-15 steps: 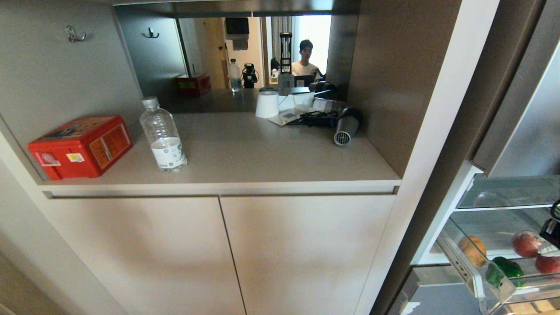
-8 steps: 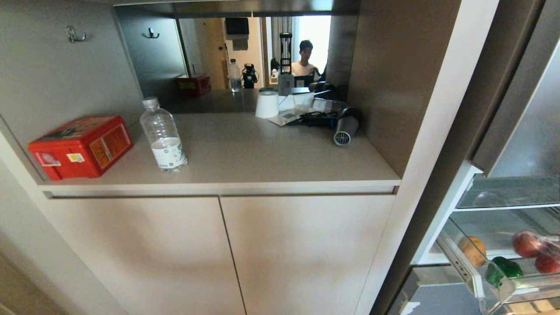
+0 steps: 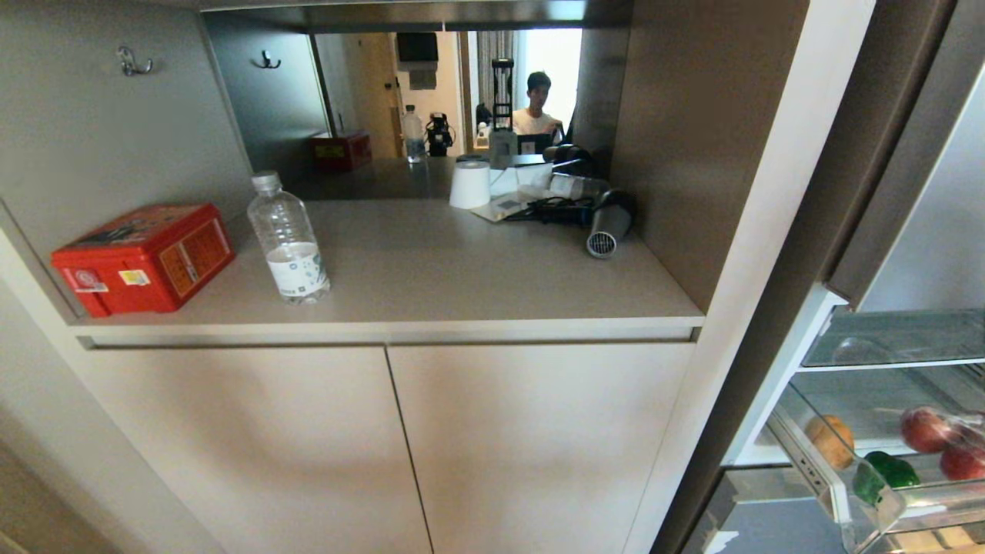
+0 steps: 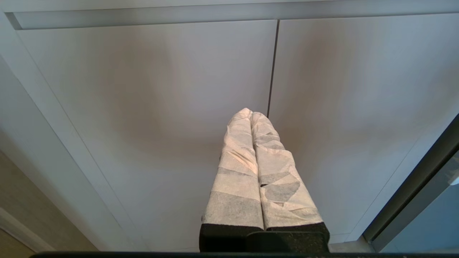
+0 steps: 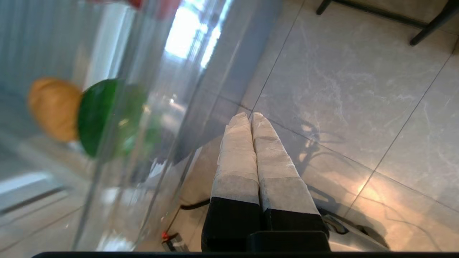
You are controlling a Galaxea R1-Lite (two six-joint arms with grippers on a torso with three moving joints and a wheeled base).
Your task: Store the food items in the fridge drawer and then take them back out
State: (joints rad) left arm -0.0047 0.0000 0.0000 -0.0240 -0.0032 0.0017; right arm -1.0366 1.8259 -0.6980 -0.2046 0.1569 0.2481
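Note:
The clear fridge drawer [image 3: 816, 473] stands pulled out at the lower right of the head view. Inside it lie the tan potato [image 3: 831, 441] and the dark-green bell pepper [image 3: 893, 469], side by side. Neither gripper shows in the head view. In the right wrist view my right gripper [image 5: 250, 115] is shut and empty, pointing at the tiled floor just outside the drawer's clear wall [image 5: 168, 107]; the potato [image 5: 53, 107] and pepper [image 5: 104, 118] show blurred through it. My left gripper [image 4: 251, 111] is shut, empty, parked facing the cabinet doors.
Two red apples [image 3: 923, 429] share the drawer. On the counter stand a red box [image 3: 142, 256], a water bottle [image 3: 287, 238], a white roll [image 3: 470, 183] and a hair dryer [image 3: 608, 223]. A person [image 3: 536, 104] shows in the mirror behind.
My right gripper was at the head view's right edge over the drawer a second ago; it has since withdrawn out of that view. The food in the drawer has not moved.

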